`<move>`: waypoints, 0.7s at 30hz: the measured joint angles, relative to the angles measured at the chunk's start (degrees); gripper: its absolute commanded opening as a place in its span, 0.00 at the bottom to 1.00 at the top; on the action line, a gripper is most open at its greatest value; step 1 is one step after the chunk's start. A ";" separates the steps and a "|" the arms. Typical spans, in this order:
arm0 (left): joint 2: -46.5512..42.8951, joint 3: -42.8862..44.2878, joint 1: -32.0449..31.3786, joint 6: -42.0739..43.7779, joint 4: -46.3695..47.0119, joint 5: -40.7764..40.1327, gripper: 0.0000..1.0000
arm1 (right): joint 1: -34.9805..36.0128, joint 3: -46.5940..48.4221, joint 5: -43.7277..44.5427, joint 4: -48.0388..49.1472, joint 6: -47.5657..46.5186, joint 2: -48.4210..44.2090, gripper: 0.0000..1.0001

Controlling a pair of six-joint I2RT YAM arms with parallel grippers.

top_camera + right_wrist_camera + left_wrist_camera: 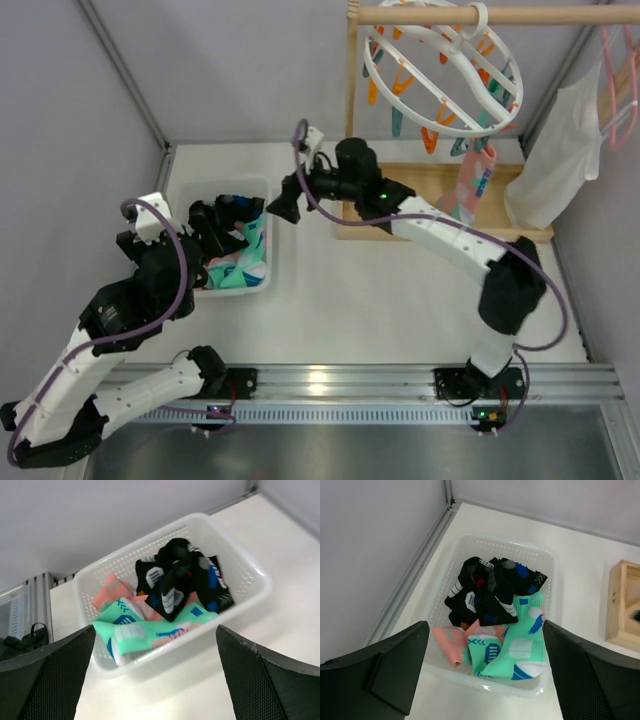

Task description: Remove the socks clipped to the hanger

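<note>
- One pink-salmon sock with teal patches (472, 188) is seen clipped at the near rim of the white plastic round drying ring (440, 70), which is hooked over a round wooden rod (500, 14). The other patterned socks (165, 595), black, mint green and salmon, are piled in the white perforated plastic basket (252, 580) on the desk.
- The right hand (155, 635) is spread wide just beside the basket with nothing between its fingers. The left hand (485, 630) is likewise fully spread and empty above the same basket.
- Both hands are held well apart from the clipped sock, so a long reach is judged necessary. A collision could be caused if both arms are moved from the basket together.
- The ring hangs by its hook alone. It could be set swinging, or lifted off the rod, by a hard or sideways pull on the sock.
- The dangling orange and teal clips (432, 135) crowd the sock, and a finger could be snagged on them.
- The white garment (555, 160) on a pink hanger (622, 75) hangs just beside the sock and could be caught by mistake.
- The upright wooden post (352, 90) and the wooden base frame (415, 185) stand between the basket and the sock.
</note>
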 measured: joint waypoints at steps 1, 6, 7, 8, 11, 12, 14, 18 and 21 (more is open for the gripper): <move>-0.04 -0.50 0.00 -0.31 -0.07 0.72 0.98 | -0.55 -4.68 2.69 0.31 0.37 -5.49 0.99; 0.48 -2.23 0.00 -1.64 -0.15 4.15 0.98 | -1.29 -27.96 11.45 6.80 3.50 -32.50 0.99; 0.83 -2.84 0.00 -1.77 -0.09 4.70 0.98 | -1.62 -32.63 11.58 8.37 4.15 -37.55 0.99; 1.29 -3.67 0.00 -1.97 -0.04 5.42 0.98 | -2.10 -37.09 11.65 9.62 4.83 -42.27 0.99; 2.34 -7.17 0.02 -2.82 0.39 7.06 0.98 | -3.98 -47.34 12.39 9.01 6.32 -53.48 0.99; 2.45 -8.20 0.02 -2.95 0.44 7.54 0.98 | -4.33 -49.13 13.14 7.63 6.54 -55.67 0.99; 2.69 -10.23 0.02 -3.15 0.68 8.87 0.98 | -4.74 -52.15 16.98 2.99 6.78 -60.24 0.99; 2.75 -11.58 0.00 -3.19 0.81 10.05 0.98 | -5.73 -56.28 30.21 -7.98 8.92 -68.94 0.98; 2.64 -11.58 0.00 -3.19 1.31 10.40 0.98 | -8.09 -56.68 38.71 -14.82 10.64 -71.71 0.98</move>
